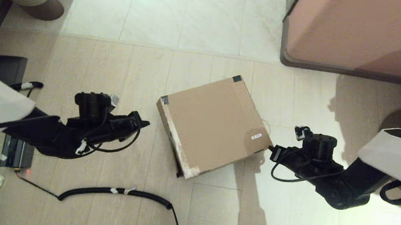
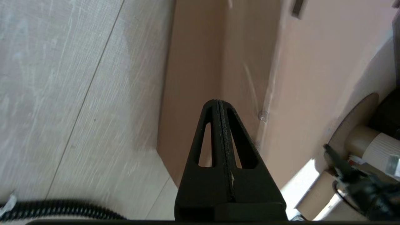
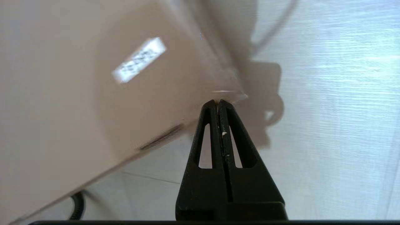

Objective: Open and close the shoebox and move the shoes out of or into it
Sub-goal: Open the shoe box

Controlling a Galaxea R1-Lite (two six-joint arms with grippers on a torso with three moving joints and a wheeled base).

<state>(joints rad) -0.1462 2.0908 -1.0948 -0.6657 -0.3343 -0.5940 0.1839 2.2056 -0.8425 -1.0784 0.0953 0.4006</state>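
Observation:
The shoebox (image 1: 213,124) lies on the floor with its lid down, turned at an angle, with dark tape on its two far lid corners and a small white label (image 1: 256,136) near its right corner. The shoes are hidden. My left gripper (image 1: 146,124) is shut and empty, a short way left of the box's left side, which fills the left wrist view behind the gripper (image 2: 217,101). My right gripper (image 1: 271,148) is shut, its tip touching the box's right corner, close to the label (image 3: 139,59) on the shoebox (image 3: 78,93), seen just past the gripper (image 3: 217,101).
A large pinkish-brown furniture block (image 1: 361,32) stands at the back right. A coiled black cable (image 1: 117,191) runs over the floor in front of the box. A small black device (image 1: 15,154) lies at the left, and a ribbed cylinder on a round base (image 1: 42,8) stands back left.

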